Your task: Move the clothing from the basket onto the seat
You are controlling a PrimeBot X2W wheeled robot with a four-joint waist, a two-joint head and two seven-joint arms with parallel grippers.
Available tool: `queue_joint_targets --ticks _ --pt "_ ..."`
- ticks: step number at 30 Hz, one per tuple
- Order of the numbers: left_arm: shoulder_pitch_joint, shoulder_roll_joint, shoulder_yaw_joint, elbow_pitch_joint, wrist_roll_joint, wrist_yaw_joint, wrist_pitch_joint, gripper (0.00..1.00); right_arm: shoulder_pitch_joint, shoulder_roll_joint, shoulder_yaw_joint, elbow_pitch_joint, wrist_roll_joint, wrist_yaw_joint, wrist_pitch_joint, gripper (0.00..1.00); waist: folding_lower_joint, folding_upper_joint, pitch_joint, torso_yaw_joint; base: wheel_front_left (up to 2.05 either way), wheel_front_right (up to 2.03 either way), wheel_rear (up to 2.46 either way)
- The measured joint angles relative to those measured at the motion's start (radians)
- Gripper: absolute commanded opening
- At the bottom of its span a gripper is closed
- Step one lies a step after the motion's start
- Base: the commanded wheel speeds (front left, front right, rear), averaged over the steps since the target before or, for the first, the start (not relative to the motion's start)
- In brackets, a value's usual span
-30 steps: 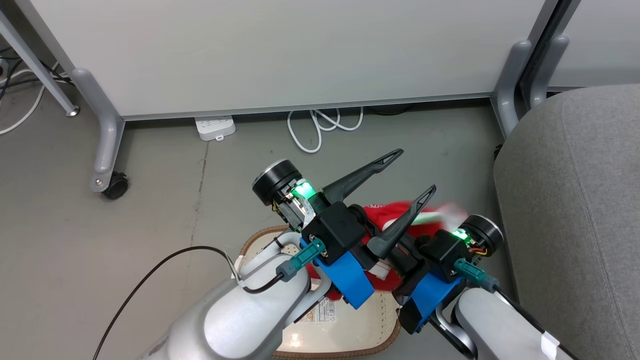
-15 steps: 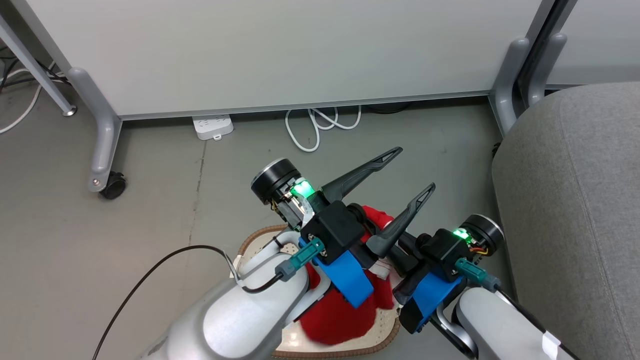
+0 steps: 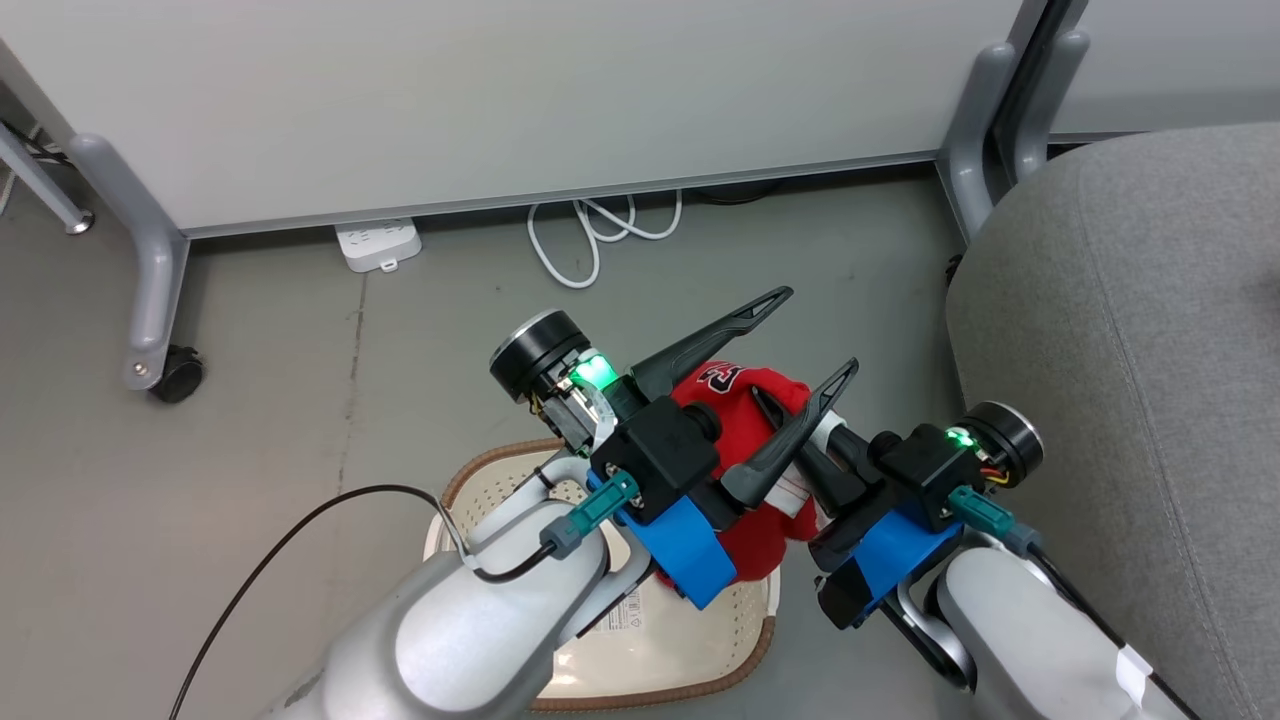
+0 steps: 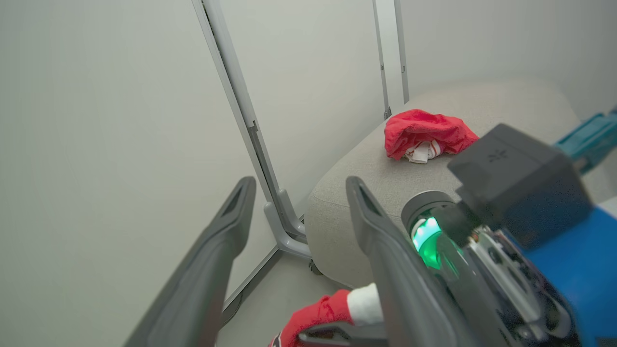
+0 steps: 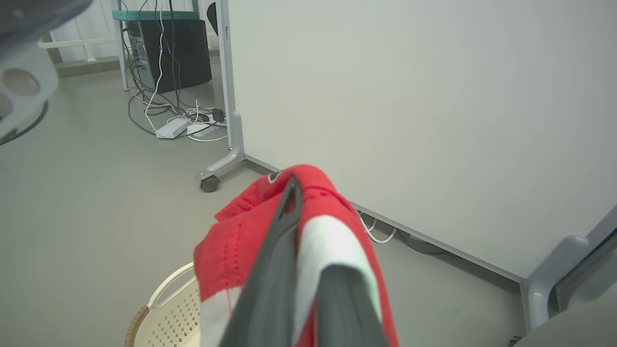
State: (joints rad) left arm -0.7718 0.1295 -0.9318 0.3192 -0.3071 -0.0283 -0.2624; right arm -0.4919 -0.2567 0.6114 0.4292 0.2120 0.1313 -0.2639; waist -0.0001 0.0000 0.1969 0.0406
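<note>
The red garment now hung above the basket, pinched in the closed right gripper; the left gripper gaped empty. The other garment already lay on the seat beside the basket, so probably one carry remained.

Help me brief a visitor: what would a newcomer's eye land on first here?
First, the bright red garment pinched in the shut right claw, hanging over the cream basket. Next, a second red garment lying crumpled on the grey seat. The left claw stands open and empty beside the right one.
</note>
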Motion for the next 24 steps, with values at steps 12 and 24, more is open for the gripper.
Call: queue_joint_targets --ticks 12,24 --pt "-0.021 0.011 -0.011 0.002 0.002 -0.003 0.001 1.0 -0.001 0.01 -0.11 -0.048 -0.031 0.0 0.0 0.0 0.0 0.0 0.044 -0.101 0.0 0.0 0.0" --pt "-0.046 0.02 -0.03 0.002 0.008 -0.01 0.015 1.0 0.007 0.013 -0.255 -0.098 -0.062 0.0 0.0 0.0 0.0 0.0 0.092 -0.232 0.0 0.0 0.0"
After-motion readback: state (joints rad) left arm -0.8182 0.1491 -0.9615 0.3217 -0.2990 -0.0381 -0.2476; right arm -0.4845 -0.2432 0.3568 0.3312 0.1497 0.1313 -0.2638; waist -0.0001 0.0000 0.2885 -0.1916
